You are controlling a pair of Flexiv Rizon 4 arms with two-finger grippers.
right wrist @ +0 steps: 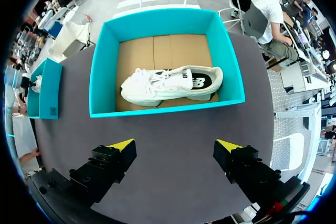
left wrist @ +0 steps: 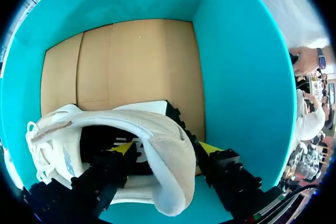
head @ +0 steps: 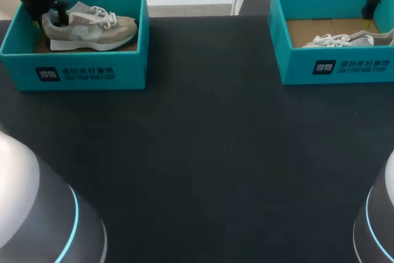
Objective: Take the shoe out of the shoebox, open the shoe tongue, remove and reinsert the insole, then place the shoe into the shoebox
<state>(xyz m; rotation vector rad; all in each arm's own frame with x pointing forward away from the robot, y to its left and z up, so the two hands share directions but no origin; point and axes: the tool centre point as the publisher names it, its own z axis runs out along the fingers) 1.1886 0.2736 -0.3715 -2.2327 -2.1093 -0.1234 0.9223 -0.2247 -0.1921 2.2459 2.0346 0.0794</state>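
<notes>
**Left gripper on the heel, right gripper hanging free**

The teal cardboard shoebox (head: 86,69) at my left serves as landmark. Inside it lies the beige and white suede-and-mesh sneaker (head: 92,26), heel at the box's outer end wall and toe pointing along the box toward the table's middle.

The head view shows this shoe whole from the side, and there the heel shows between the dark fingers of the left gripper (left wrist: 168,148). The left wrist view shows them too. One yellow-tipped finger (left wrist: 126,148) is down inside the shoe's dark opening, and the other is outside, against the back of the heel. The padded heel collar is pinched between the two. Beyond the shoe, that view also shows the box's bare brown cardboard floor.

Well apart from the landmark box, across the dark table (head: 209,152), stands a second teal cardboard shoebox (head: 295,60). It holds a white lace-up sneaker (right wrist: 168,83).

The head view shows only the upper part of this shoe above the front wall. The right wrist view shows its whole length, toe turned toward the landmark box and a dark patch at the heel side.

The right gripper (right wrist: 176,148) hangs high over the table in front of this second box. Its fingers are spread wide with nothing between them. The head view catches only a dark piece of it at the frame's edge.
</notes>
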